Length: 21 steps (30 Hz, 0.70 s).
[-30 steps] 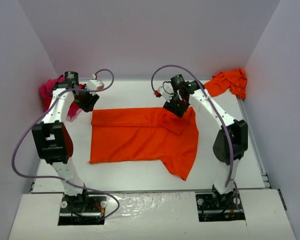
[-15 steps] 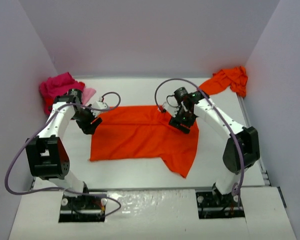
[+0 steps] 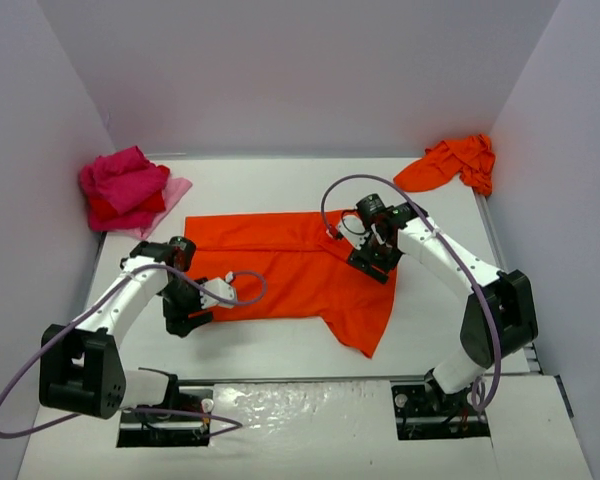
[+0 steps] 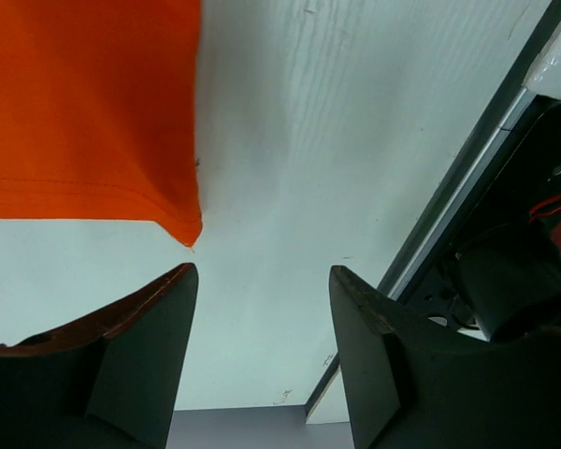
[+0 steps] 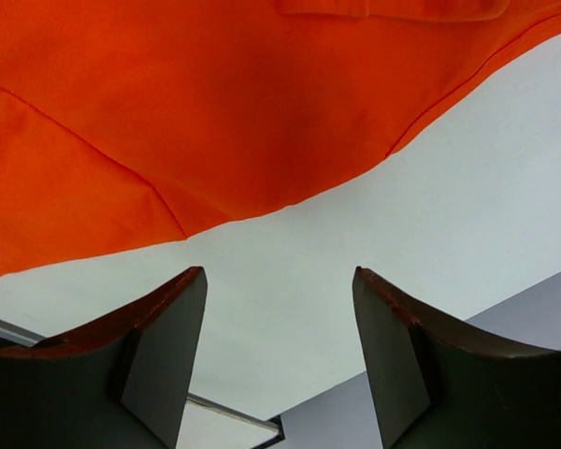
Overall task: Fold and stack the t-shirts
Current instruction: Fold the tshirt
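One bright orange-red t-shirt [image 3: 280,265] lies spread flat mid-table, a sleeve trailing toward the near right. My left gripper [image 3: 187,312] hovers at its near-left corner, open and holding nothing. The left wrist view shows that corner of the orange shirt [image 4: 84,103] just ahead of the left gripper [image 4: 262,273], over bare table. My right gripper [image 3: 376,262] hangs over the shirt's right part, also open. In the right wrist view the orange cloth [image 5: 215,103] lies just beyond the right gripper [image 5: 279,273].
A pile of magenta, red and pale pink shirts [image 3: 125,188] sits at the back left. A crumpled orange shirt [image 3: 455,163] lies in the back right corner. Grey walls close in three sides. The table's near edge rail [image 4: 467,187] runs close to the left gripper.
The left arm swung from the back left to the shirt's near-left corner. The right gripper came a little nearer along the shirt's right side. Both jaws widened.
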Each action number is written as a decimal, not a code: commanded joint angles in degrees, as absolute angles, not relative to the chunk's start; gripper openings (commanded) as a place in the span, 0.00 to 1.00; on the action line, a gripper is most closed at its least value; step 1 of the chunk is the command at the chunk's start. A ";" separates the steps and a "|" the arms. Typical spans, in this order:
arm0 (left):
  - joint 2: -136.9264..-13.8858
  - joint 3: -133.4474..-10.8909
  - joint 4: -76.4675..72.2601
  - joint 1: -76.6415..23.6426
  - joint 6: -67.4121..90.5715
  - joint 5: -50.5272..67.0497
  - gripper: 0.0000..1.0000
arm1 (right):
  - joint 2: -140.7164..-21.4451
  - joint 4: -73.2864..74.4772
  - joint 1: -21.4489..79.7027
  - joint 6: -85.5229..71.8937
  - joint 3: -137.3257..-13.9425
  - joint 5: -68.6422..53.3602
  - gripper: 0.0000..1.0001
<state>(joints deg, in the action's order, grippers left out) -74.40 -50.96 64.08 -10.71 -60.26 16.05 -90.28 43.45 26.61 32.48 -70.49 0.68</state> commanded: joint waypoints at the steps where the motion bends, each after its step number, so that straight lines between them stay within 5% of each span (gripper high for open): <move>1: -73.09 -47.15 58.16 -12.11 -61.32 12.34 0.55 | -88.29 42.12 26.56 29.34 -72.30 1.28 0.61; 17: -78.02 -41.53 36.65 -14.24 -54.01 9.57 0.55 | -85.78 42.19 26.67 29.62 -69.52 0.62 0.62; 19: -79.54 -41.26 35.78 -14.41 -53.86 8.64 0.42 | -85.38 42.30 26.63 29.62 -69.21 0.62 0.62; 21: -81.17 -41.18 34.91 -14.41 -53.47 8.01 0.13 | -84.91 43.31 26.63 30.12 -69.08 -1.48 0.62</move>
